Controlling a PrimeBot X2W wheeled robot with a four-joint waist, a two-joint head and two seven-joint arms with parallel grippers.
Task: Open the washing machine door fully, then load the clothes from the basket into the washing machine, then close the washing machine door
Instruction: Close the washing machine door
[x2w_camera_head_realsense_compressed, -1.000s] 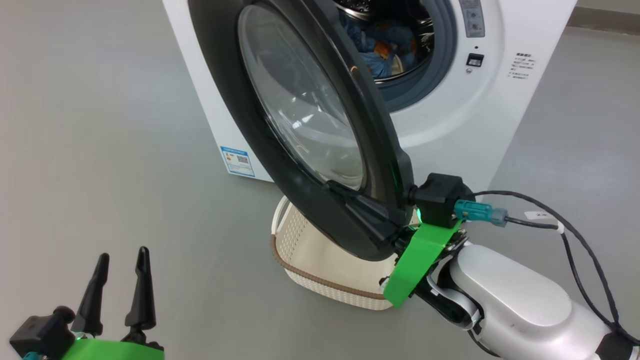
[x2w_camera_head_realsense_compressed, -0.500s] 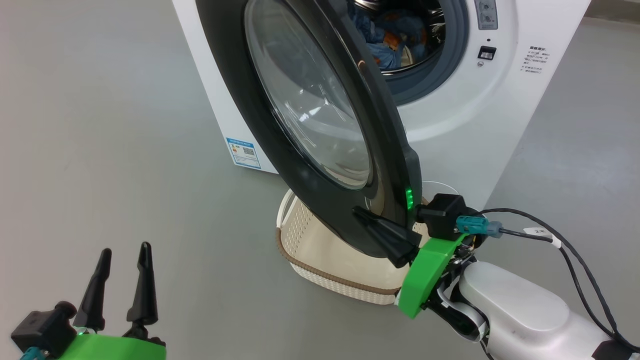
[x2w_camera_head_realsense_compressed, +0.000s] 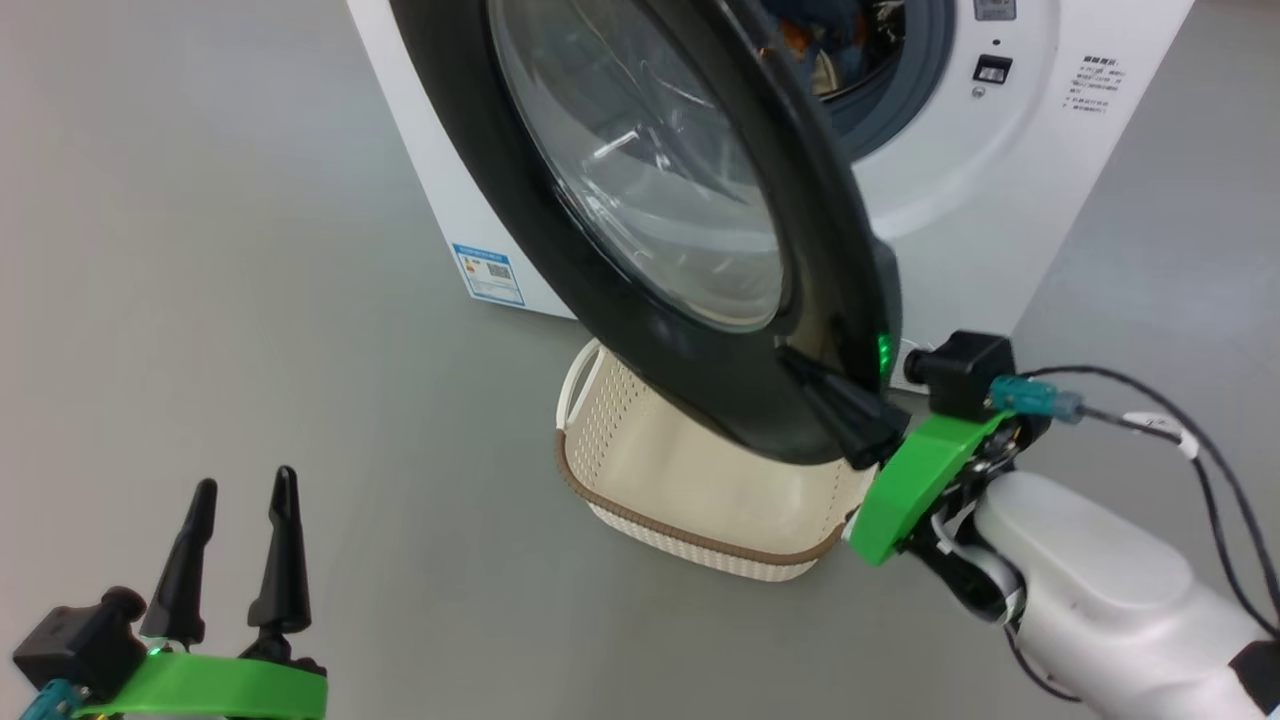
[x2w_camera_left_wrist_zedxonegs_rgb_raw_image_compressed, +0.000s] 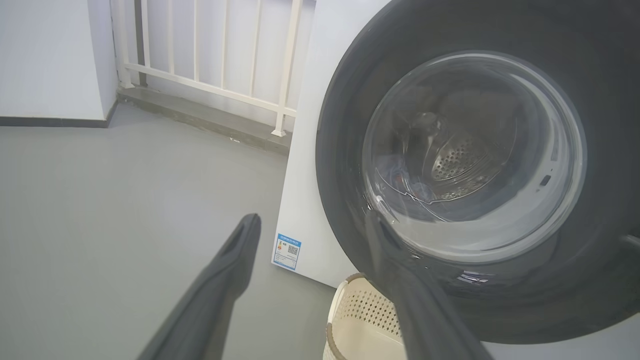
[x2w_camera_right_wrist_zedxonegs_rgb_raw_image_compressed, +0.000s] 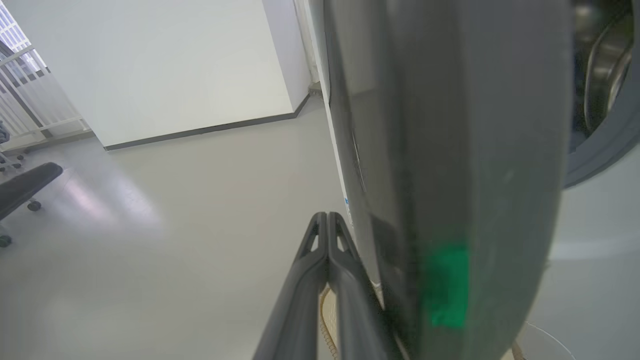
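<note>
Now, right hand (x2w_camera_head_realsense_compressed: 797, 360) pressed together, lying against washing machine door (x2w_camera_head_realsense_compressed: 630, 315), left hand (x2w_camera_head_realsense_compressed: 245, 482) spread, holding nothing.

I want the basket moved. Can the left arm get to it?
Probably yes: bare floor lies between the open left gripper and the left rim of the basket, though the washing machine door hangs over its right side.

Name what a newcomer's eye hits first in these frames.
The large round washer door with glossy black ring and clear glass bowl window dominates the head view's upper centre, standing part-open. The right gripper, shut, lies against the door's lower edge at right. Beneath the door sits a cream-white perforated plastic basket on the grey floor, its visible interior bare.
</note>
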